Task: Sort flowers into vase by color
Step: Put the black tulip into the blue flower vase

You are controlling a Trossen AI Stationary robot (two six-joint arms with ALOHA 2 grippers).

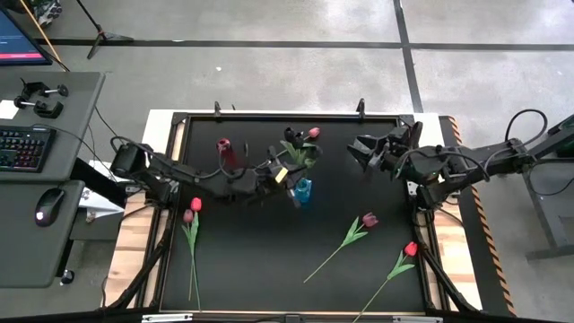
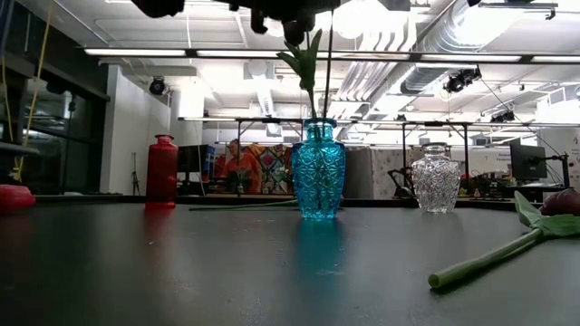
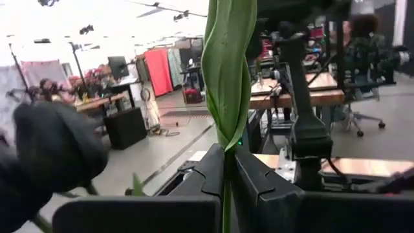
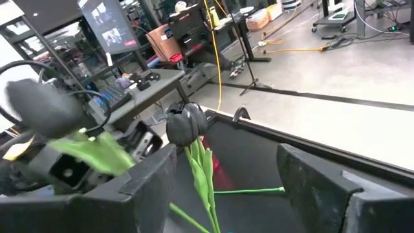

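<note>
My left gripper point(image 1: 287, 170) is high over the blue vase point(image 1: 302, 191), shut on a tulip stem. Two tulip heads stand up beside it, both near-black point(image 1: 292, 135). In the low view, green stems point(image 2: 313, 86) run down into the blue vase's mouth point(image 2: 318, 120). My right gripper point(image 1: 363, 149) hangs open to the right of them, and one near-black head point(image 4: 186, 124) sits in front of its fingers, untouched. Five more tulips lie on the mat: two at the left point(image 1: 191, 224), one maroon point(image 1: 369, 219) and one red point(image 1: 411, 248). My left gripper pinches a green tulip stem point(image 3: 226, 169) between its two fingers, just under a long leaf point(image 3: 226, 71). The fingers lie across the stem, which stands roughly upright and lifted. I cannot tell which of the two heads belongs to it.
A red vase point(image 1: 224, 149) stands on the mat left of the blue one. The low view shows a clear glass vase point(image 2: 437, 178) to the right. A desk with a keyboard point(image 1: 25, 148) and a mouse stands left of the table. The mat's near half has free room between the lying tulips.
</note>
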